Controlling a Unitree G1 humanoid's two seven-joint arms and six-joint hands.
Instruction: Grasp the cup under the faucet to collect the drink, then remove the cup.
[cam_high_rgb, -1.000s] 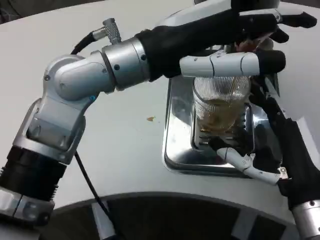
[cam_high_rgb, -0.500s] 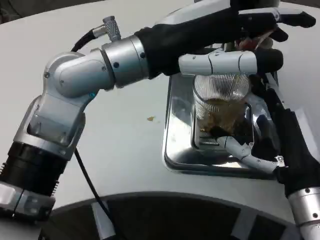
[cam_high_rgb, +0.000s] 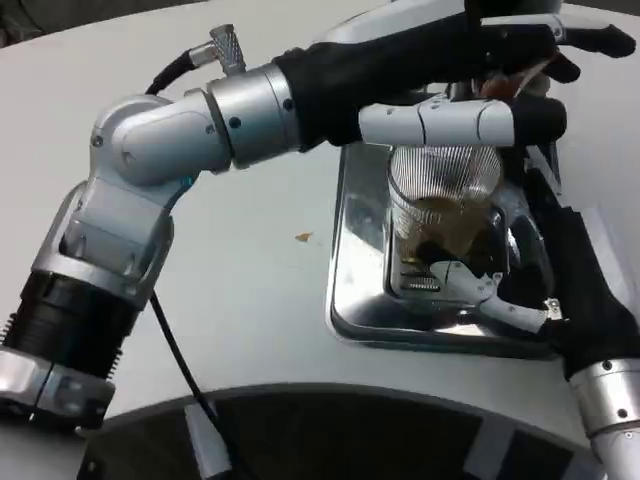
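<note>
White worktop (cam_high_rgb: 250, 290), curved dark edge at 6 o'clock. Steel drip tray (cam_high_rgb: 355, 300) sits at roughly 3 o'clock from frame centre, with a small tan crumb (cam_high_rgb: 301, 237) on the bare surface just to its 9 o'clock side.

Ribbed clear plastic cup (cam_high_rgb: 440, 215) stands upright on the tray, mouth up, long axis vertical, no tilt that I can see. Amber drink fills about the lower half. Faucet itself is hidden behind the arm, so can't confirm the alignment.

Left hand (cam_high_rgb: 470, 75) is stretched over the cup from 9 o'clock, one white-and-black finger lying across just above the rim. Fingers look extended, nothing visibly held; probably on the dispenser, but contact is hidden.

Right hand (cam_high_rgb: 525, 285) comes in from 4 o'clock, fingers curled around the cup's lower half, one white finger (cam_high_rgb: 470, 280) across the near wall. Looks like a wrap grip, though the far-side contact is hidden.

Handling call: thin disposable wall, light, flexes under squeeze; the ribs help friction, but it may be wet. Liquid makes it bottom-heavy and sloshy. Best hold is low to mid body with gentle wrap force. Keep axis vertical on withdrawal, lift clear of the tray lip, then pull out toward 4 o'clock.
</note>
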